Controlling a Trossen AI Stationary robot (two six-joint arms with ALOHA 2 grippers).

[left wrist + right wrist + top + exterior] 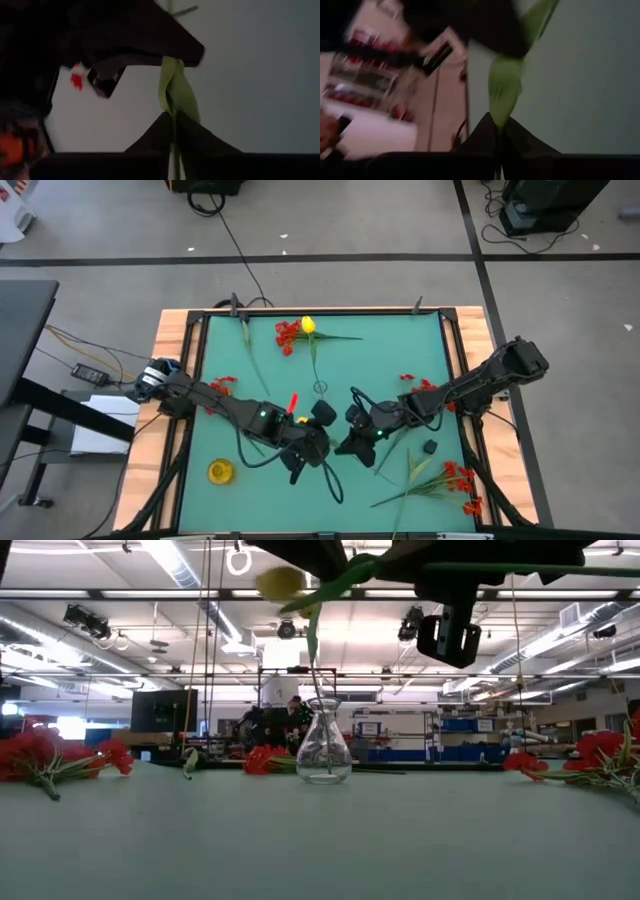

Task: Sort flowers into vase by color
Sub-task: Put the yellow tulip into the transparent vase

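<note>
Centrally, on the green table (420,350): one clear glass vase (324,752), upright, with a thin green stem (313,660) rising from its neck toward a yellow flower (281,582) overhead. In the high view the yellow flower (308,326) shows near the far edge, touching a cluster of red flowers (288,335). Left gripper (318,417): at the table's middle, near side, fingers (192,135) closed together on a green leaf or stem (176,90). Right gripper (354,417): just beside the left one, fingers (520,137) likewise pinched on a green leaf (506,90); whether both hold the same sprig cannot be told for sure, as the wrist views are dark. Other stock: red sprigs (222,384) at the left side, red sprigs (415,383) right of centre, a bunch of red sprigs (455,480) with long leaves at the near right corner. Small yellow ring-shaped item (220,471) lies near the near left corner.
</note>
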